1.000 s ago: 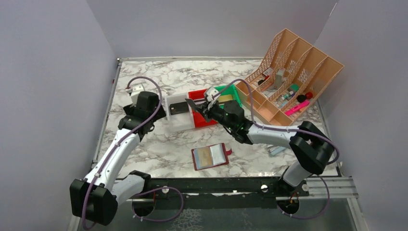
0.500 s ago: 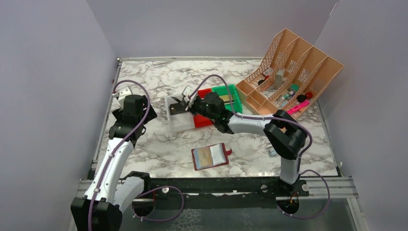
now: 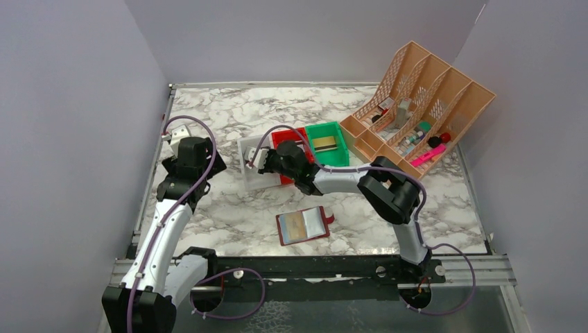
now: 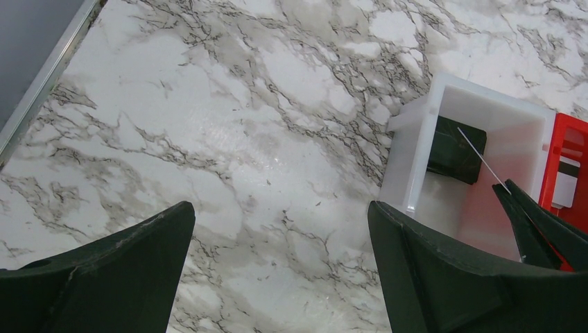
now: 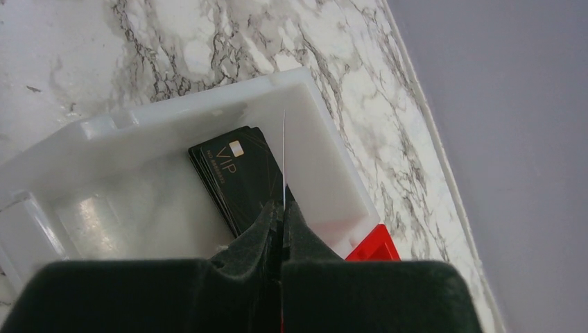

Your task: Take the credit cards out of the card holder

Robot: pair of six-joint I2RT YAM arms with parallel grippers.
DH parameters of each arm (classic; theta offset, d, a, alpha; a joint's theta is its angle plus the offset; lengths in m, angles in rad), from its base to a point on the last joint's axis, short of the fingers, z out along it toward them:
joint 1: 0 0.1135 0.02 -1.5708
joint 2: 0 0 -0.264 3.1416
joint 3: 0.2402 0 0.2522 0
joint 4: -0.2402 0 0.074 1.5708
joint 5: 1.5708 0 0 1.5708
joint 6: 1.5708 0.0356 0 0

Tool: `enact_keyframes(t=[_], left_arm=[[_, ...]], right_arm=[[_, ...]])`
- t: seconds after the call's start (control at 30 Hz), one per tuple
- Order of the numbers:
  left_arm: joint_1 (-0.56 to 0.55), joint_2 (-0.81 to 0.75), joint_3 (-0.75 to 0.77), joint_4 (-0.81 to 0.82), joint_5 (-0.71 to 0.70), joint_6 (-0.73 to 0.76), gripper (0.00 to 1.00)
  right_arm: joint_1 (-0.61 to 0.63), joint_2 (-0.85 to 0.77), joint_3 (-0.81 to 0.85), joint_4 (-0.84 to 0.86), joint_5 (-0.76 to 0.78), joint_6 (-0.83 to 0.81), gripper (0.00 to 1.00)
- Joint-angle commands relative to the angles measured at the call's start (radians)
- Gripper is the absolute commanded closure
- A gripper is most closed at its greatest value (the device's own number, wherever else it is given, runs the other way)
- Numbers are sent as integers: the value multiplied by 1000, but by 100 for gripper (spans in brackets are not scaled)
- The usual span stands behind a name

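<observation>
The card holder (image 3: 304,225) lies open on the marble near the front, dark-red rim and light-blue face up. My right gripper (image 5: 283,211) is shut on a thin credit card (image 5: 284,159) seen edge-on, held upright over the white bin (image 5: 326,159). A small stack of black credit cards (image 5: 239,177) lies in that bin. In the top view the right gripper (image 3: 253,161) hangs over the white bin (image 3: 251,182). My left gripper (image 4: 281,208) stands wide open over bare marble, left of the white bin (image 4: 416,166), holding nothing.
A red bin (image 3: 288,135) and a green bin (image 3: 327,142), which holds a gold card, stand right of the white one. A tan slanted desk organizer (image 3: 416,104) with small items fills the back right. The table's metal edge (image 4: 41,83) runs close on the left.
My right arm swung left with the card, from over the red bin to over the white bin. The left arm drew back left, away from the white bin, then held still.
</observation>
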Motion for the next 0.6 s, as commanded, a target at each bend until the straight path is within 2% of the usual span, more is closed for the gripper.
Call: enact_keyframes(t=[0.0,0.57], left_arm=[[9,-15,-14,21,17,9,1],[9,-26,-16,25,27,15,1]], right_arm=[[6,37,52,-18,41,-111,97],[28,153,147,-64,98,-263,90]])
